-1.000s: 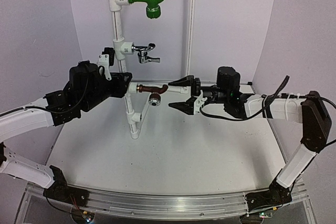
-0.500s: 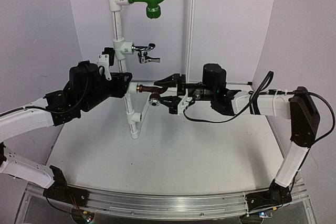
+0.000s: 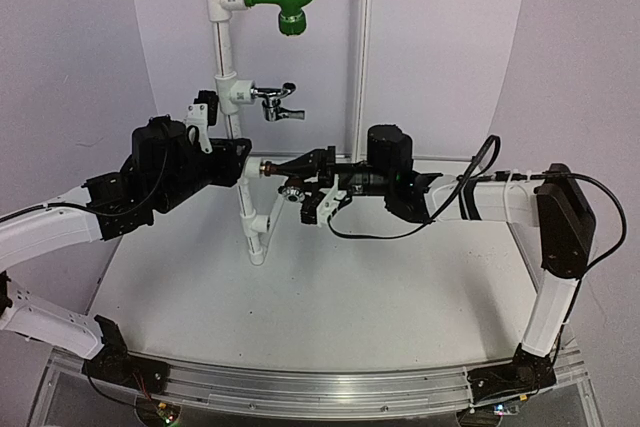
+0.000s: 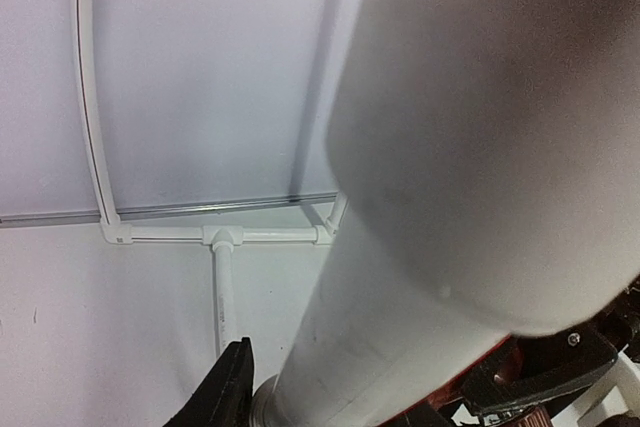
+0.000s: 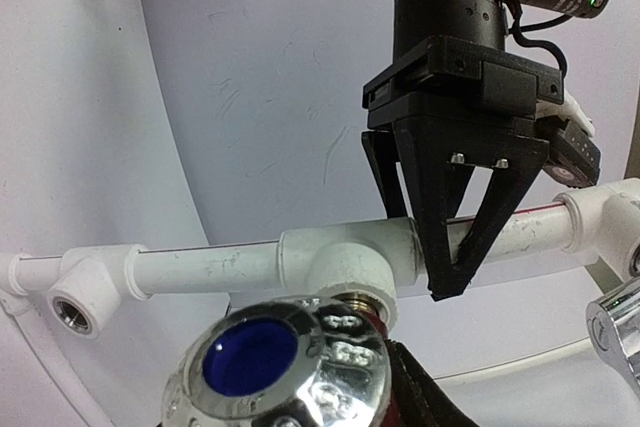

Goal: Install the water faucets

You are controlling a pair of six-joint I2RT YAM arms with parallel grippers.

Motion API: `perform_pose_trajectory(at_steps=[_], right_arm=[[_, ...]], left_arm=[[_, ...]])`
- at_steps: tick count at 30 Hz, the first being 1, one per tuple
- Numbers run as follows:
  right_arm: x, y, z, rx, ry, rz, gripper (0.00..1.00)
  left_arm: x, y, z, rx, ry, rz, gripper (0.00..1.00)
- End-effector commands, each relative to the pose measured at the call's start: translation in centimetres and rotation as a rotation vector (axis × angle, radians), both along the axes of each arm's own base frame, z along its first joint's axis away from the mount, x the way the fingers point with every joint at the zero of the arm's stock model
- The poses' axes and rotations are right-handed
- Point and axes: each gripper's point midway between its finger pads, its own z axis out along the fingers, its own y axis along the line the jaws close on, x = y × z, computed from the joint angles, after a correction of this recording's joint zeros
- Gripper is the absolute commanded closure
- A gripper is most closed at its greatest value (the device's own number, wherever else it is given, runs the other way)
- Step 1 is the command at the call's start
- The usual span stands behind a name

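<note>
The dark reddish-brown faucet (image 3: 291, 190) sits with its threaded end in a white tee (image 5: 350, 265) of the pipe frame (image 3: 258, 232). Its round top knob with a blue cap fills the bottom of the right wrist view (image 5: 275, 367). My right gripper (image 3: 308, 187) is open, one jaw above and one below this faucet; one finger (image 5: 428, 399) shows beside the knob. My left gripper (image 3: 238, 159) is shut on the white pipe (image 4: 450, 197) just above that tee, also seen in the right wrist view (image 5: 425, 242). The chrome lever faucet (image 3: 275, 102) is mounted on a higher tee.
A green faucet hangs from the top tee of the upright pipe (image 3: 222, 37). Curved white walls close in behind and at both sides. An open tee end (image 5: 78, 309) sits at the left of the horizontal pipe.
My right arm has moved left, bringing its open jaws from right of the brown faucet to around it. The left arm has stayed on the pipe.
</note>
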Motion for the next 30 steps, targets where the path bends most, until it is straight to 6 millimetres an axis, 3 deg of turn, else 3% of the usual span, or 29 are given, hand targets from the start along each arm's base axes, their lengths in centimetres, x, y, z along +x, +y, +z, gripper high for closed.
perform_pose_trajectory(at_steps=[1, 9, 13, 18, 22, 30], right_arm=[[0.8, 1.0, 1.8, 0.039, -0.028, -0.029, 0.61], [1.1, 1.7, 2.1, 0.047, 0.029, -0.043, 0.85], [0.8, 1.8, 1.9, 0.008, 0.158, -0.024, 0.99], [0.1, 2.0, 2.7, 0.025, 0.47, 0.017, 1.0], [0.6, 2.7, 3.6, 0.059, 0.808, 0.019, 1.0], [0.7, 2.9, 4.9, 0.174, 1.259, 0.096, 1.0]], left_arm=[[-2.8, -2.9, -2.4, -0.077, 0.16, -0.164, 1.0], [-3.0, -3.0, -2.6, -0.081, 0.168, -0.176, 1.0], [-3.1, -3.2, -2.6, -0.08, 0.171, -0.185, 1.0], [-3.1, -3.4, -2.3, -0.083, 0.168, -0.193, 1.0], [-3.1, -3.5, -2.1, -0.086, 0.164, -0.199, 1.0], [-3.3, -3.4, -1.5, -0.096, 0.157, -0.207, 1.0]])
